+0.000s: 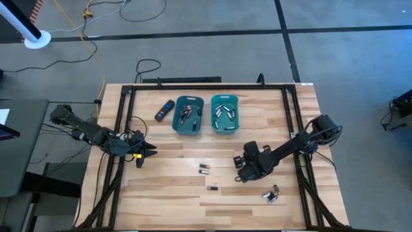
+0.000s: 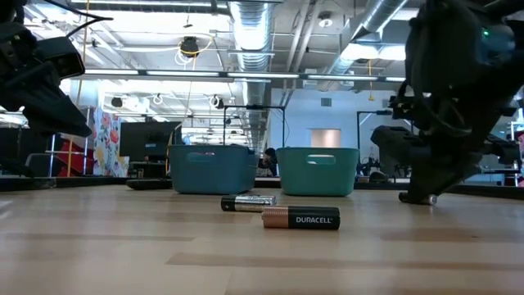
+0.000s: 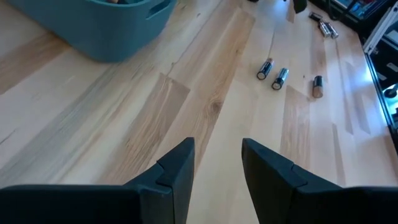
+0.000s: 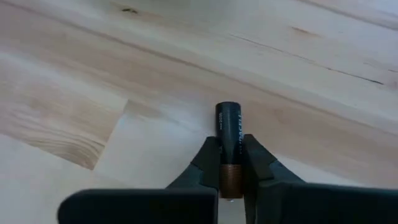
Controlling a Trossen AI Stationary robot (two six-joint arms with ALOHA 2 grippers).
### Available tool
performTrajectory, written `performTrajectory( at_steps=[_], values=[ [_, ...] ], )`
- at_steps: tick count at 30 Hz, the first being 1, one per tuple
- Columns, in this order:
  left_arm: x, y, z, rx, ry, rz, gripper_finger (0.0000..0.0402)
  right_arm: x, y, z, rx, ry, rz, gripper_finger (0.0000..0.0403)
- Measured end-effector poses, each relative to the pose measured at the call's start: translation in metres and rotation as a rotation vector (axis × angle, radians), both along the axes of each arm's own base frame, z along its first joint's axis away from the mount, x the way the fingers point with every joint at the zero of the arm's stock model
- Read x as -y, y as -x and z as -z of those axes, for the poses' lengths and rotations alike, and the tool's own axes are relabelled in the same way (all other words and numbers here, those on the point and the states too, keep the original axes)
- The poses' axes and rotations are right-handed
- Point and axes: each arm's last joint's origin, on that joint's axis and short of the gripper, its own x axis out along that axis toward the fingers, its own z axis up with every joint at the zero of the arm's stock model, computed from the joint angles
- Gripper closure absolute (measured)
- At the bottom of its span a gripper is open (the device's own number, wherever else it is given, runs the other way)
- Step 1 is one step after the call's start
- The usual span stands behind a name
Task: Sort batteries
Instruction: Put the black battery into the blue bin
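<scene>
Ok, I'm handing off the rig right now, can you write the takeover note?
Right gripper: shut on a dark copper-ended battery, low over the table, right of centre.
Left gripper: open, empty, waiting at the left side.
Done: both teal bins already hold batteries.
Left: two loose cells mid-table, one nearer the front, a small cluster front right, plus the held one to drop in a bin.

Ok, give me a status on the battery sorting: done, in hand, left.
Done: both teal bins already hold batteries.

In hand: the right gripper is shut on a dark, copper-ended battery just above the table. The left gripper waits open at the table's left.

Left: a pair of batteries and a single one mid-table, plus a small cluster near the front right.
</scene>
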Motion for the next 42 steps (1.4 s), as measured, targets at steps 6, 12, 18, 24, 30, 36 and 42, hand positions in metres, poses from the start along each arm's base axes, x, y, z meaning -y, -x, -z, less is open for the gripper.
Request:
performTrajectory(
  at_steps=[6, 12, 18, 24, 30, 36, 42],
  values=[
    [0.000, 0.000, 0.000, 0.003, -0.010, -0.002, 0.0274, -0.005, -0.005, -0.039, 0.050, -0.104, -0.096, 0.0373],
    [0.000, 0.000, -0.001, 0.010, -0.015, -0.015, 0.0274, 0.001, 0.004, -0.093, 0.136, -0.088, -0.135, 0.0373],
    [-0.001, 0.000, -0.001, 0.004, -0.072, 0.014, 0.0274, 0.024, 0.000, -0.144, 0.212, -0.041, -0.246, 0.0373],
    [-0.002, 0.000, -0.001, 0.011, -0.102, -0.015, 0.0274, 0.067, -0.031, -0.190, 0.267, 0.068, -0.333, 0.0375],
    [-0.003, 0.000, -0.001, 0.025, -0.122, -0.071, 0.0274, 0.118, -0.087, -0.224, 0.334, 0.141, -0.488, 0.0376],
    [-0.005, 0.000, -0.001, 0.026, -0.162, -0.105, 0.0274, 0.150, -0.148, -0.222, 0.268, 0.144, -0.630, 0.0384],
    [-0.006, 0.001, 0.000, 0.022, -0.169, -0.138, 0.0274, 0.170, -0.202, -0.205, 0.222, 0.113, -0.740, 0.0384]
  ],
)
